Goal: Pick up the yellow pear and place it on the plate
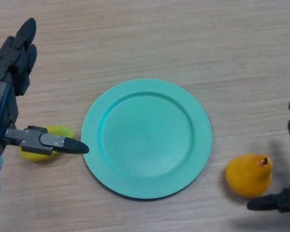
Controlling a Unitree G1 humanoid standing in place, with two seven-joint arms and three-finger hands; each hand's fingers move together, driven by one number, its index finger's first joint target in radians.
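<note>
teal plate sits empty on the wooden table, the yellow pear lying right of it between the open right hand's digits, the open left hand left of it over a yellow-green fruit.

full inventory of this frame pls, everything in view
plate: 1, teal green, centre of the table, nothing on it
yellow pear: 1, orange-yellow with a short stem, on the table right of the plate, not touching it
yellow-green fruit: 1, on the table left of the plate, mostly hidden behind the left thumb, kind unclear
table: 1, light wood grain, carries everything
left robot hand: 1, black, left edge, fingers straight, thumb over the yellow-green fruit
right robot hand: 1, black, lower right edge, open, thumb just below the pear, partly out of frame
</note>
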